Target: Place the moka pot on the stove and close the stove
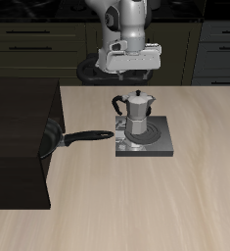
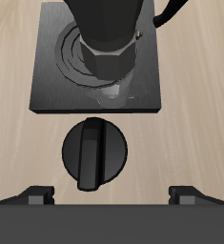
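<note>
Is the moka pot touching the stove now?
Touching. The exterior view shows the moka pot standing on the stove, its base on the coil.

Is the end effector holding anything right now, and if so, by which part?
Nothing is held. The end effector hangs open above the table, behind the moka pot, which stands on the stove.

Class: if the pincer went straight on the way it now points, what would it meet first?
Probably the stove's black knob, centred under the open pincer; the moka pot stands farther along. Depth is uncertain.
</note>
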Motion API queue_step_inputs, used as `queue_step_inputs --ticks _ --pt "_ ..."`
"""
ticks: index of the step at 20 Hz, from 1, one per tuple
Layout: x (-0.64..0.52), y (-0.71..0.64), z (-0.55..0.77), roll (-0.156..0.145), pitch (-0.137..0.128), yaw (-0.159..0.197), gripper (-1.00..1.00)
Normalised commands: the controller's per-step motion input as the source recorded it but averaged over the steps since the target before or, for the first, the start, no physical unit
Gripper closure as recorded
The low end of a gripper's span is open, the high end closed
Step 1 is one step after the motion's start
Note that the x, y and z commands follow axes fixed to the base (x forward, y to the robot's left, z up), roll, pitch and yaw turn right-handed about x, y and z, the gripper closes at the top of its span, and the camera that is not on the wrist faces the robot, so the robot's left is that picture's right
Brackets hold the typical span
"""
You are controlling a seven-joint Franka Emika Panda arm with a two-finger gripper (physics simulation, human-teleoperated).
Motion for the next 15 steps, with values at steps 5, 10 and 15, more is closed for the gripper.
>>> queue_step_inputs --ticks 5,10,15 --pt "-0.1 -0.45 0.36 -0.02 -0.019 0.018 -1.0" --pt "0.06 -0.14 0.01 0.008 0.065 -0.041 -1.0" --pt "0.04 0.09 0.0 -0.003 -0.009 0.002 -1.0"
